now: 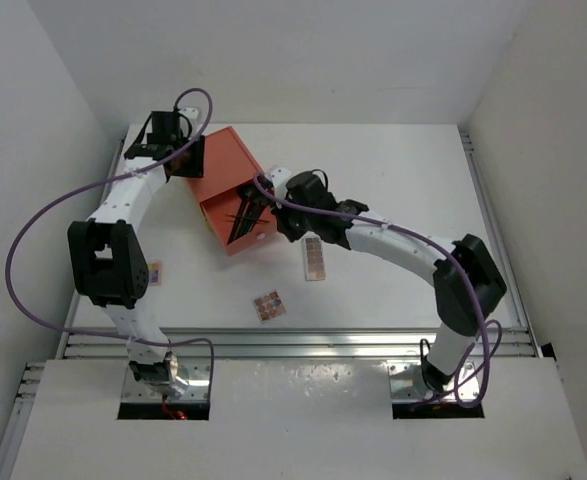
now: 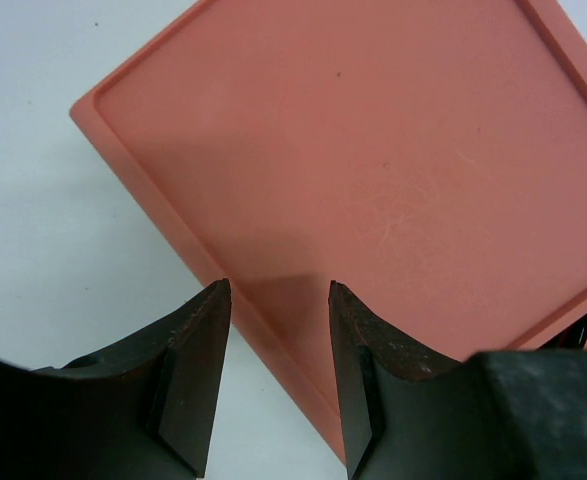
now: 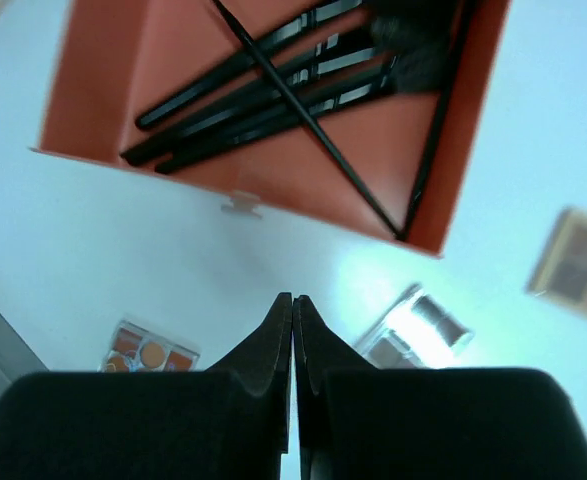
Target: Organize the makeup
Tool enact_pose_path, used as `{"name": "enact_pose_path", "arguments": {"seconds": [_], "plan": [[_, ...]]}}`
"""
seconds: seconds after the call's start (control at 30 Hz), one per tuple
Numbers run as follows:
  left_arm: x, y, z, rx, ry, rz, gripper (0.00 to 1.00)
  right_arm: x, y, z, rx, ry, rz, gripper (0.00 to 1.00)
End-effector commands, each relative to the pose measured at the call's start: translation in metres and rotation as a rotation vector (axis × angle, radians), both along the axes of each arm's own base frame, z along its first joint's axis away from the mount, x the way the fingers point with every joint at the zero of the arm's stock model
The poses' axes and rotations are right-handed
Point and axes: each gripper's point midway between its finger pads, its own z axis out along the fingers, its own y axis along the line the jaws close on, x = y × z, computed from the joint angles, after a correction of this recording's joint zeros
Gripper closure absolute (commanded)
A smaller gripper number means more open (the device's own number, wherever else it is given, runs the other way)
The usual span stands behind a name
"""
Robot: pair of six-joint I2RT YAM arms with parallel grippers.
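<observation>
The right gripper (image 3: 293,300) has its two fingers pressed flat together with nothing between them. Its tips hang over the white table (image 3: 123,260), just in front of the pulled-out orange drawer (image 3: 88,90). Inside the drawer lie the black makeup brushes (image 3: 303,70), side by side and slanting, with their bristle ends towards one corner. The thin dark sticks (image 3: 313,130) lie with them, one crossing diagonally over the brush handles.

From above, the drawer juts out of the orange box (image 1: 231,165), which sits angled on the table. The eyeshadow palettes are outside it on the bare tabletop. A long palette (image 1: 315,258) lies just beside the right forearm, and a small square palette (image 1: 269,305) lies nearer the arm bases. A third palette (image 1: 154,272) is close against the left arm.

The left gripper (image 2: 278,375) is partly open and holds nothing. Its fingers (image 2: 358,390) straddle the raised rim of the box's top at the far corner. One finger is over the lid and the other is over the table.
</observation>
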Motion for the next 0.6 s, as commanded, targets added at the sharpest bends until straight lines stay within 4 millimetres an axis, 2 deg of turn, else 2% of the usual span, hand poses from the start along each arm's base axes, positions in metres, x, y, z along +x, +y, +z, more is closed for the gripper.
{"name": "enact_pose_path", "arguments": {"seconds": [0.0, 0.03, 0.07, 0.17, 0.23, 0.27, 0.3, 0.37, 0.43, 0.57], "plan": [[0.012, -0.002, 0.019, 0.010, -0.065, -0.003, 0.50, -0.007, 0.017, -0.021, 0.088, 0.121, -0.061, 1.00], [0.011, -0.001, 0.009, 0.011, -0.043, -0.003, 0.50, -0.003, 0.027, -0.012, 0.131, 0.114, -0.050, 1.00], [0.009, 0.000, 0.004, 0.017, -0.031, 0.004, 0.50, 0.001, 0.030, -0.021, 0.127, 0.127, -0.053, 1.00], [0.005, -0.002, -0.005, 0.031, -0.011, -0.005, 0.50, 0.020, 0.048, -0.026, 0.163, 0.119, -0.062, 1.00], [0.005, -0.001, -0.005, 0.048, -0.012, -0.018, 0.50, 0.034, 0.059, -0.020, 0.202, 0.094, -0.074, 1.00], [0.003, -0.001, -0.014, 0.049, 0.008, -0.019, 0.50, 0.048, 0.067, -0.001, 0.247, 0.056, -0.079, 1.00], [0.003, -0.001, -0.014, 0.057, 0.008, -0.026, 0.50, 0.052, 0.069, -0.014, 0.240, 0.080, -0.096, 1.00], [0.001, 0.000, -0.018, 0.065, 0.016, -0.033, 0.50, 0.069, 0.078, 0.006, 0.299, 0.034, -0.107, 1.00], [0.002, 0.000, -0.023, 0.073, 0.027, -0.041, 0.50, 0.077, 0.080, -0.003, 0.316, 0.057, -0.135, 1.00], [0.003, -0.001, -0.033, 0.083, 0.047, -0.062, 0.50, 0.099, 0.084, 0.000, 0.367, 0.031, -0.169, 1.00]]}}
